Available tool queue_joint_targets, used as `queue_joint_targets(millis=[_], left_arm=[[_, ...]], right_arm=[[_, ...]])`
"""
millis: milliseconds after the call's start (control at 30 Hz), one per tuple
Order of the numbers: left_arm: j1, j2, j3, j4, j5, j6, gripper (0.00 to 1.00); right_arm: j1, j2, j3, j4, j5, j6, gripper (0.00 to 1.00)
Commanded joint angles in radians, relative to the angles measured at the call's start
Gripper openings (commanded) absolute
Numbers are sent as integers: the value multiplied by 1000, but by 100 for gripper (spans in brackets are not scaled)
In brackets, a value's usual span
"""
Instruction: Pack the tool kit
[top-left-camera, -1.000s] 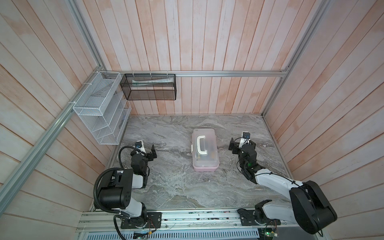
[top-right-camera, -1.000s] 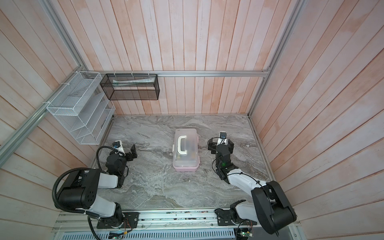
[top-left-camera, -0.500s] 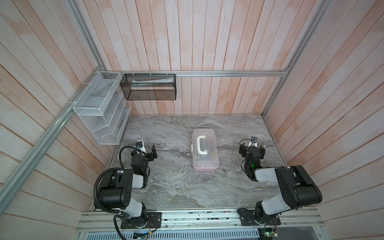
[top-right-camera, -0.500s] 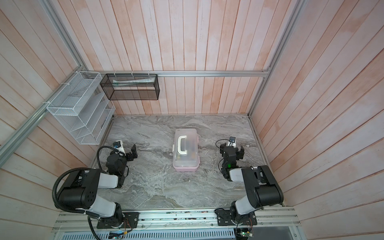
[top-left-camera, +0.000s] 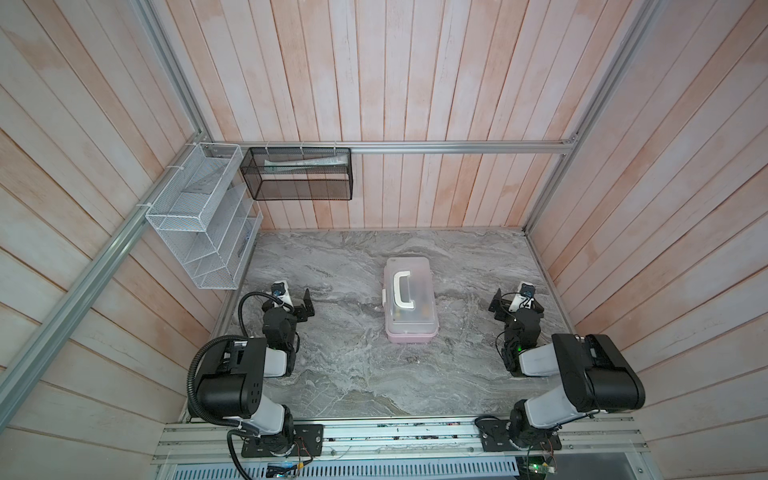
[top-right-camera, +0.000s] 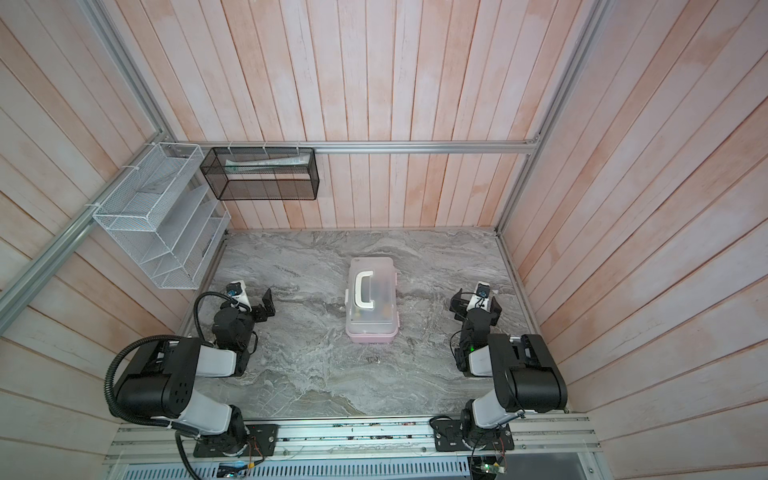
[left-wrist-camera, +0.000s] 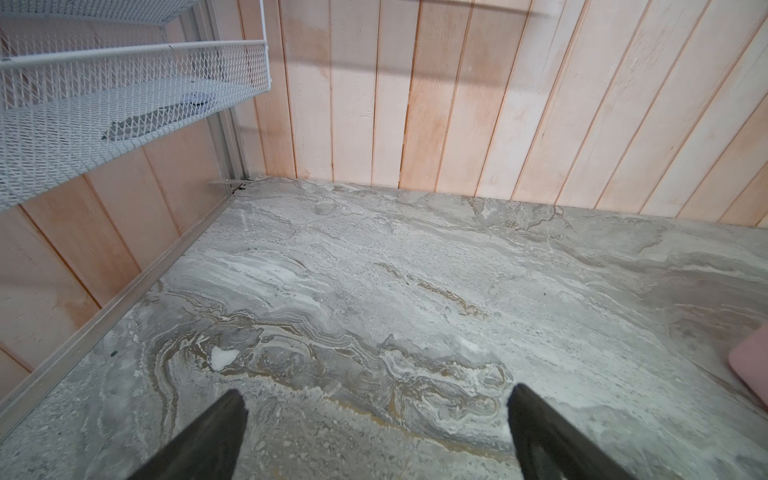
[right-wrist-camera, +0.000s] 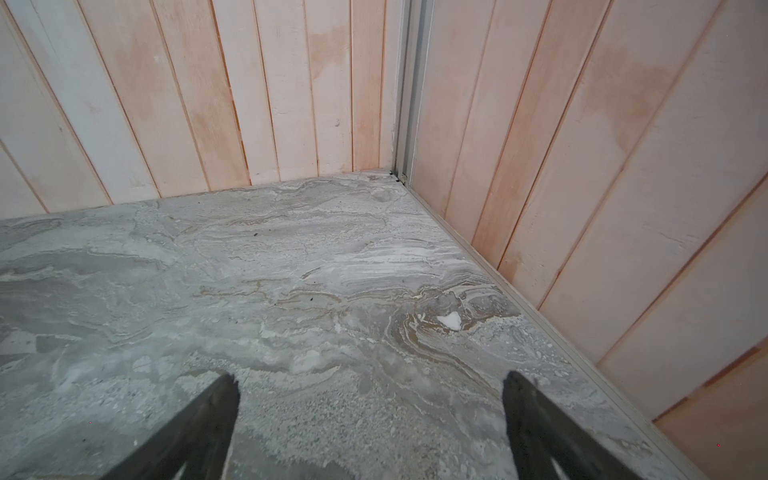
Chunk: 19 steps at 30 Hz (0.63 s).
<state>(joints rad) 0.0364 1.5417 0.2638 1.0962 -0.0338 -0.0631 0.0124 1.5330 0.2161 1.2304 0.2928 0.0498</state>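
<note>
Grey marble counter, pink-planked booth: the tool kit sits closed at mid-counter. The left pincer and right pincer gape empty near opposite side edges, well apart from it. Stiff, smooth plastic, likely light; the white handle looks the surest hold. Wall-hung mesh baskets stand clear.

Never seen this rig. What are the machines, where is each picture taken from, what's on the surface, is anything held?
The machines are two robot arms, left arm and right arm, mounted at the near edge of a marble table, each ending in a two-fingered gripper. Both top views look down from one overhead camera pair. The other two come from wrist cameras: the left gripper and the right gripper stand open over bare marble, holding nothing. On the table stands the tool kit, a pink case, lid on. A white mesh basket and a black mesh basket hang on the walls.
</note>
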Motion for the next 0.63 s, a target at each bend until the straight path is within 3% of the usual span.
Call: queue_joint_targets(millis=[0,600], left_arm=[[-4,-3,15,21,0,15,100],[-13,6,37,-10,-14,25,100]], right_arm=[[-4,-11,13,5,-27,12,98],[-4,-13,16,-2,-28,12,98]])
